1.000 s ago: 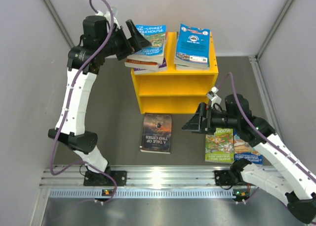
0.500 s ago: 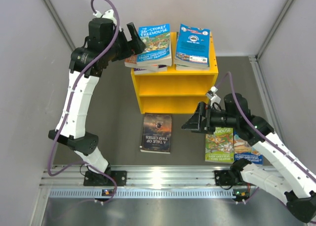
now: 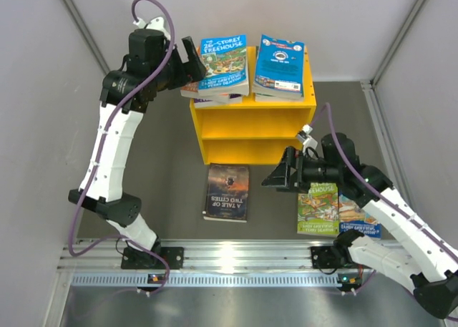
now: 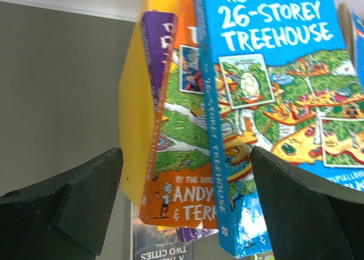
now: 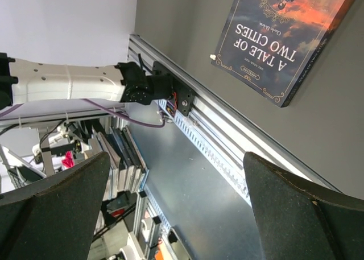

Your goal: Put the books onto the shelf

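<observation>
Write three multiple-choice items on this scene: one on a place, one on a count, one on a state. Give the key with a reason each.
1. Where does A Tale of Two Cities lie?
A. on the shelf's top
B. on the table, in front of the shelf
C. in the lower compartment

2. How many stacks of books sit on the shelf's top?
A. one
B. four
C. two

3. How do the jaws of the right gripper stand?
A. open, with nothing between them
B. shut on a book
C. shut on nothing

Key:
1 B: the dark cover lies flat on the grey surface just before the yellow front.
2 C: the left stack and the right stack lie side by side on the top.
3 A: the right wrist view shows both fingers wide apart with only background between them.
</observation>
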